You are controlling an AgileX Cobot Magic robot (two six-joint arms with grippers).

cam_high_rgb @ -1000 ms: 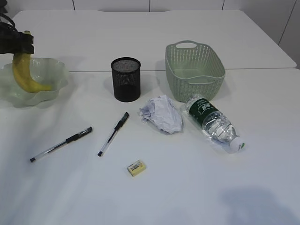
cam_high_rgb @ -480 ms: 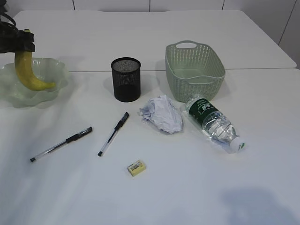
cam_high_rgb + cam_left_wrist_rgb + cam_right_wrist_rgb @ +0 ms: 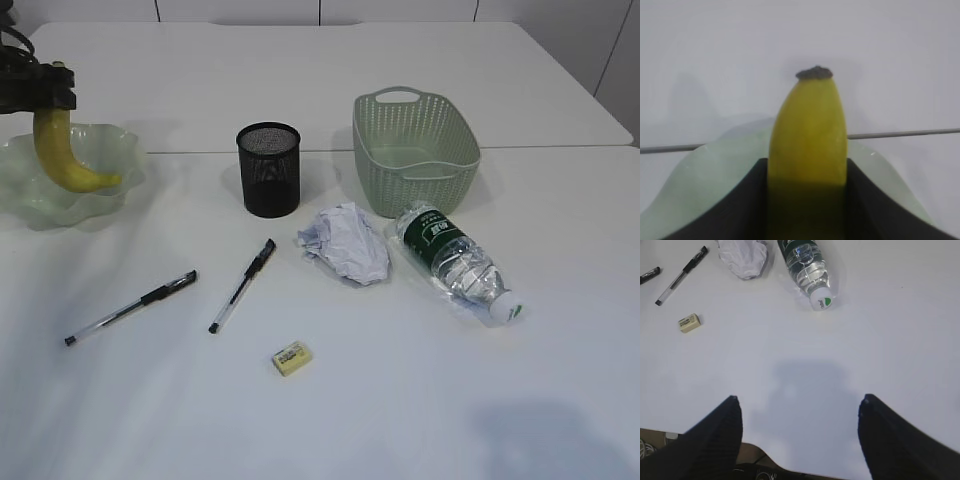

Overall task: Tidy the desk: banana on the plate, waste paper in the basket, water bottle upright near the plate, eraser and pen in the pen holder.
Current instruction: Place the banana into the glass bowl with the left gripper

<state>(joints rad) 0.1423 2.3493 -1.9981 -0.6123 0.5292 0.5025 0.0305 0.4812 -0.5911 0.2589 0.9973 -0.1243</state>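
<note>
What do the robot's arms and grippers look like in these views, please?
The left gripper is a black, blocky unit at the exterior view's left edge, with dark cabling looping above it. Its fingers are matte black with angled edges. The right gripper has two broad, black fingers with a finely ribbed texture, tapering to rounded tips. No markings are visible.

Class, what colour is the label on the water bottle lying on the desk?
Dark green on the water bottle, clearest in the exterior view.
</note>
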